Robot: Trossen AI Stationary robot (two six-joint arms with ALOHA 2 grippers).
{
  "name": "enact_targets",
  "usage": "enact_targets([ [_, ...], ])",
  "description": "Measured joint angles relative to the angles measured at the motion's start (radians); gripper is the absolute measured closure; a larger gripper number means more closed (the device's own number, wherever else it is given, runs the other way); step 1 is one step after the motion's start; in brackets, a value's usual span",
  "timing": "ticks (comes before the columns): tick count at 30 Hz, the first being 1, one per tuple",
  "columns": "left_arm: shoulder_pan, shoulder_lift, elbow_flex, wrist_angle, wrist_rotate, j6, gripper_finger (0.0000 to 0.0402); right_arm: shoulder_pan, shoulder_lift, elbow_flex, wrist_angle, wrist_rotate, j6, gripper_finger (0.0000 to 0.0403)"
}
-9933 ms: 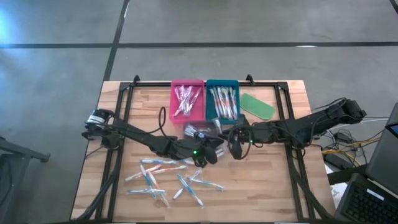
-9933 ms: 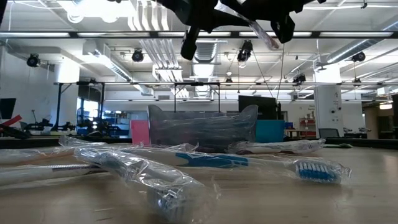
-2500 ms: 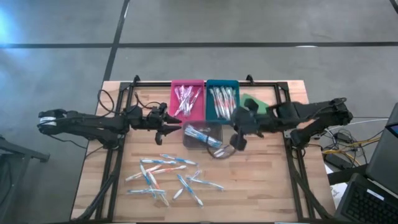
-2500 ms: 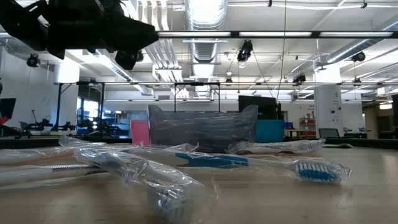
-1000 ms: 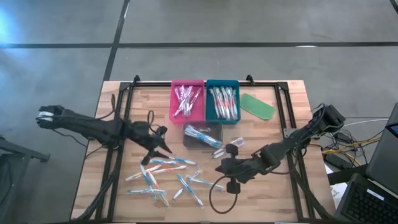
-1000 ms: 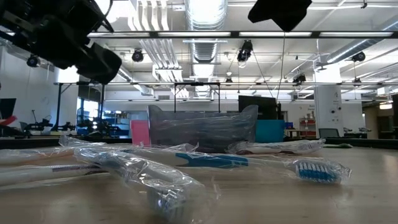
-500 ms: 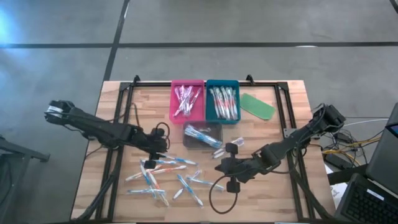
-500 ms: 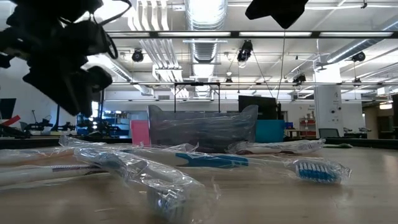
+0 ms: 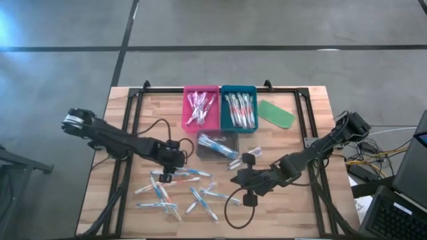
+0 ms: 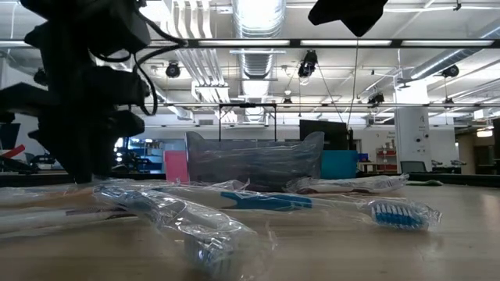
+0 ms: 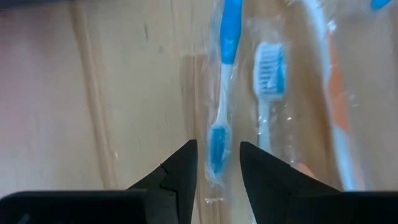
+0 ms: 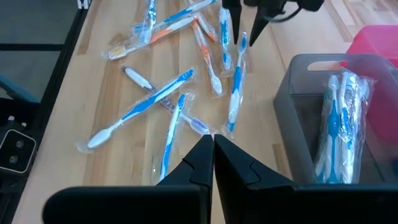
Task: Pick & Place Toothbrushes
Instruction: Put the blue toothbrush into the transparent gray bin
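The left gripper [image 9: 165,175] stands with its fingers [image 11: 180,177] partly apart, straddling the blue end of one wrapped toothbrush [image 11: 221,118] that lies on the wood; from the left wrist view the brush end sits in the gap, but whether the pads actually touch it cannot be told. A second brush with a white bristle head [image 11: 268,93] lies just beside it, outside the gap.

The right gripper [image 12: 213,163] has its fingers pressed together with nothing between them. In the high view it hangs at lower centre-right of the frame [image 9: 241,179], apart from any brush.

The loose toothbrushes [image 9: 177,190] lie scattered across the lower centre of the table [image 9: 307,220], some crossing one another. More fill the pink tray [image 9: 201,107] and the teal tray [image 9: 239,108] at upper centre, and a bundle sits in the clear grey bin [image 9: 217,145] just below them. A flat green piece [image 9: 276,113] lies right of the teal tray. Bare wood is open at the lower right and along the left side of the table, inside the black frame rails [image 9: 127,133].

The left arm [image 9: 113,139] reaches in from the left edge, stretched low, wrist bent down onto the pile. The right arm [image 9: 320,150] comes from the right edge, angled down-left toward the centre.
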State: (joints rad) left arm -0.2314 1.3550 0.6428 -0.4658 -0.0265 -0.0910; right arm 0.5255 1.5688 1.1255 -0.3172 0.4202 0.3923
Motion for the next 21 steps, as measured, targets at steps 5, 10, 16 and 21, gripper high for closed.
enact_targets([
  [5, 0.0, 0.07, 0.016, 0.002, 0.0, -0.006, 0.0278, 0.0, 0.0, 0.0, 0.0, 0.0, 0.0, 0.0394],
  [10, 0.0, 0.106, 0.044, -0.014, -0.001, 0.006, 0.0283, 0.0, 0.0, 0.0, 0.0, 0.0, 0.0, 0.0394],
  [16, -0.001, 0.104, 0.057, -0.017, -0.001, 0.037, 0.0331, 0.0, 0.0, -0.002, 0.0, 0.0, 0.0, 0.0394],
  [21, 0.0, 0.088, 0.064, -0.039, -0.002, 0.038, 0.0355, 0.0, 0.0, -0.007, 0.0, 0.0, 0.0, 0.0394],
])
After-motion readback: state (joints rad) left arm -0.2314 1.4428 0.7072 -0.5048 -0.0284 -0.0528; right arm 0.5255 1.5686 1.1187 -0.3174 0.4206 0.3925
